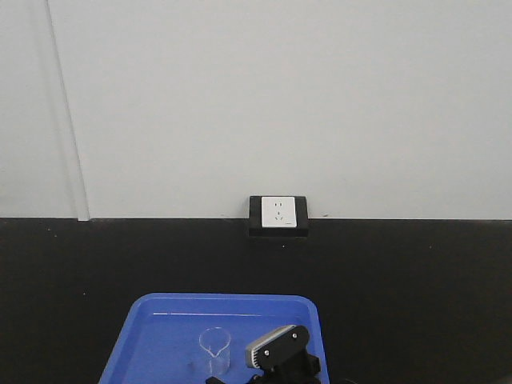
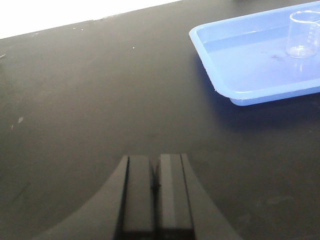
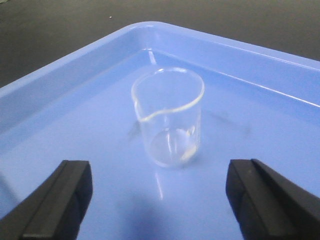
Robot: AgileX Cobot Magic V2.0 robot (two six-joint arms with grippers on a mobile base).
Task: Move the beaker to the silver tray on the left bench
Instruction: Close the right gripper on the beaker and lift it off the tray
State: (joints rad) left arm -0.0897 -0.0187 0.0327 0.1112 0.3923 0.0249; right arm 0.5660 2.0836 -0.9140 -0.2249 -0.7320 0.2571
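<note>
The small clear glass beaker (image 3: 169,117) stands upright in the blue tray (image 3: 60,75), its spout turned toward me. It also shows in the front view (image 1: 214,350) and the left wrist view (image 2: 303,34). My right gripper (image 3: 159,172) is open wide, low over the tray, with the beaker just ahead of the gap between its black fingers (image 3: 62,195). My left gripper (image 2: 155,162) is shut and empty over the black bench, left of the blue tray (image 2: 260,92). The silver tray is out of view.
The black bench top (image 2: 90,100) runs to a white wall. A white wall socket in a black frame (image 1: 278,214) sits behind the blue tray (image 1: 160,336). The right arm's wrist camera housing (image 1: 276,346) stands over the tray beside the beaker.
</note>
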